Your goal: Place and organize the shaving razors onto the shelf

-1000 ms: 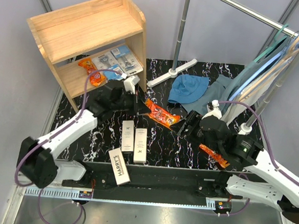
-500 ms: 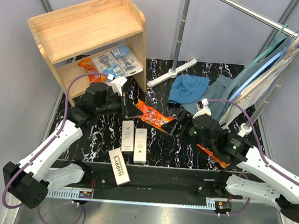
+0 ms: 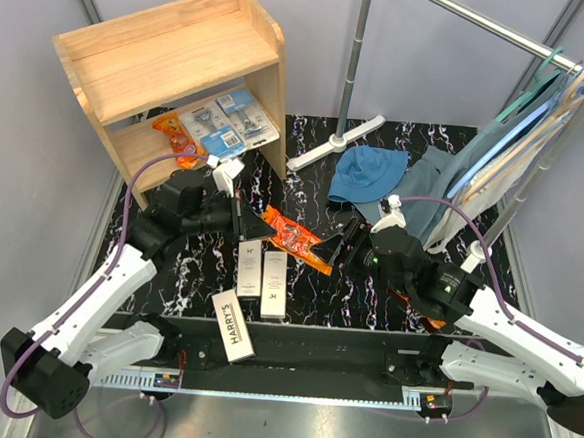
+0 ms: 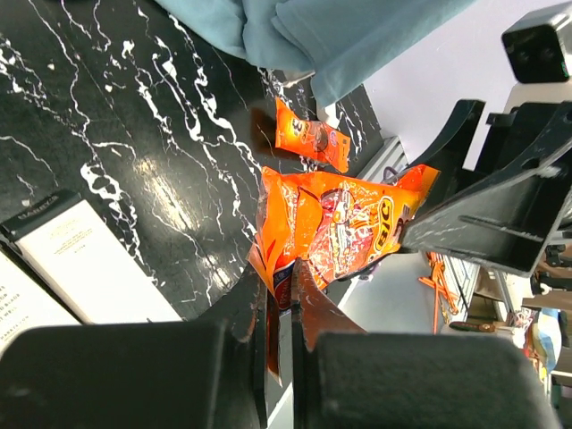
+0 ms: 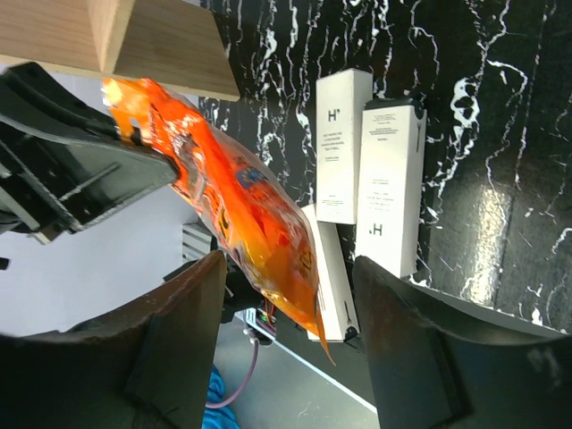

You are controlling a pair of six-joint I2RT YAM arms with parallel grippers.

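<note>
Over the middle of the table (image 3: 316,301): an orange pack (image 3: 293,237) hangs in the air between the two arms.
Left gripper (image 3: 242,216): clenched on the pack's thin end seam; its wrist view shows foil nipped between the closed jaws.
Right gripper (image 3: 342,245): released, jaws spread to either side of the pack's other end, with no contact visible.
Shelf (image 3: 173,60): at the table's far left corner; its lower level holds a shelved orange pack (image 3: 175,136) and blue blister packs (image 3: 229,119).
White boxes (image 3: 261,272): three lie by the near edge, left of centre.
Risk: this looks like a handover. If the left lets go before the right has closed, the pack falls onto the boxes. Slick foil held by one edge could also twist free, and the two sets of fingers look close enough to knock together.
Left wrist view only: a second orange pack (image 4: 308,138) lies flat toward the right edge, largely hidden under the right arm from above.
Right wrist view only: the held pack lies between its fingers, not beside them.
</note>
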